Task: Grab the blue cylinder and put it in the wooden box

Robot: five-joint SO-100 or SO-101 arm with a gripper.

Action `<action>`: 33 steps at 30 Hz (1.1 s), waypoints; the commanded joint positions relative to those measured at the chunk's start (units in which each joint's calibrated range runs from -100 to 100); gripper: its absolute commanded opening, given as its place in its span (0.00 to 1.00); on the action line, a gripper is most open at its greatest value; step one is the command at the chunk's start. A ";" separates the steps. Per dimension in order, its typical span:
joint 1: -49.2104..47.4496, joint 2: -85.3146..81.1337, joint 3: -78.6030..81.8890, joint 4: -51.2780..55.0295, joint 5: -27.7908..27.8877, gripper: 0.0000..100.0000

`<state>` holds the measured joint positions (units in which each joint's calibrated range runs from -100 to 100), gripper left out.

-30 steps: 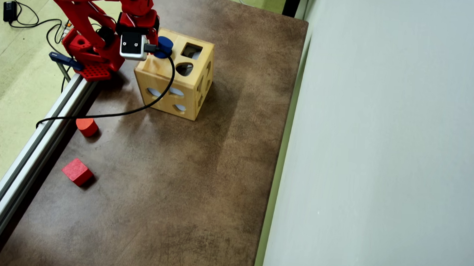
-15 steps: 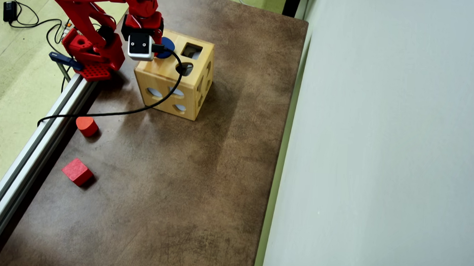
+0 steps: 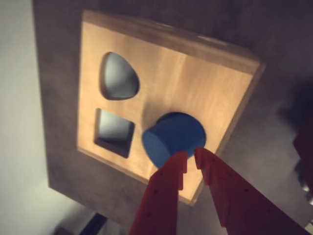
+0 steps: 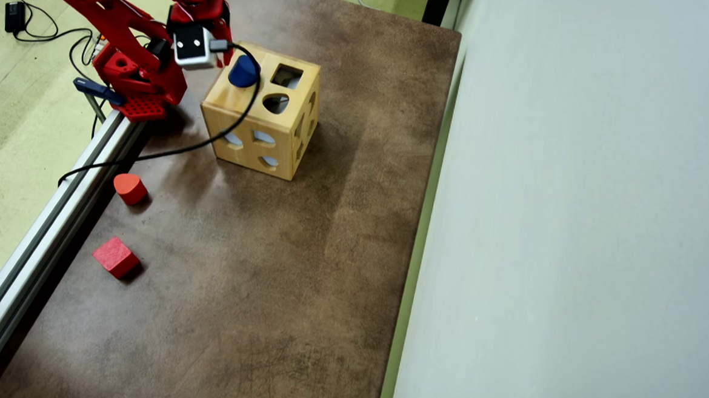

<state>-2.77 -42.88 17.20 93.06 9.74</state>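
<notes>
Your end effector (image 3: 191, 154) reaches in from the bottom of the wrist view, its two red fingers (image 3: 168, 183) with a narrow gap at the tips. Just past those tips sits the blue cylinder (image 3: 173, 137), tilted, its round flat face turned toward the lower left and its body leaning into the round opening in the top of the wooden box (image 3: 195, 83). The tips look to be touching its near edge or just short of it; they do not grip it.

In the overhead view your red arm (image 4: 127, 17) bends over from the top left, the white wrist camera block (image 4: 194, 46) sitting right above the box's near edge, and the blue cylinder (image 4: 243, 72) pokes up at an angle from the wooden box (image 4: 261, 118) top, partly in its hole.

Beyond the cylinder on the same face you see a square hole (image 3: 115, 131) and, farther along, a rounded-triangle hole (image 3: 119, 76).

A black cable (image 4: 212, 140) drapes from the wrist across the box front.

Well away from the end effector, on the brown tabletop (image 4: 278, 268) near the metal rail (image 4: 44, 219), lie a red rounded block (image 4: 129, 188) and, farther still, a red cube (image 4: 115, 257).
</notes>
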 commanded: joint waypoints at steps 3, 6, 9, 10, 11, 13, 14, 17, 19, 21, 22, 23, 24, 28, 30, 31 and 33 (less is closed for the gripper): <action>-0.06 1.31 -4.50 -0.78 0.34 0.04; -0.43 5.13 -4.50 -0.78 0.39 0.04; -0.43 9.80 -4.77 -0.86 0.54 0.04; -0.43 10.99 -5.04 -0.94 0.54 0.04; -0.43 11.93 -5.13 -1.58 0.54 0.04; -0.58 12.69 -4.50 -3.92 0.54 0.04; -0.58 12.69 -4.32 -5.20 0.59 0.04; -0.65 12.78 -4.32 -7.45 0.68 0.04; -0.65 12.78 -4.32 -7.70 0.68 0.04; -1.32 12.78 -4.23 -7.29 0.68 0.04; -2.21 12.86 -4.23 -7.05 0.68 0.04; -3.10 12.86 -4.14 -6.97 0.68 0.04; -3.85 12.86 -4.14 -6.89 0.68 0.04; -6.07 12.86 -4.14 -6.81 0.20 0.04; -6.15 12.86 -4.05 -6.73 0.20 0.04; -6.22 12.86 -4.05 -6.73 0.15 0.04; -6.22 12.78 -3.78 -6.65 0.15 0.04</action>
<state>-8.66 -30.17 14.94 86.52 10.04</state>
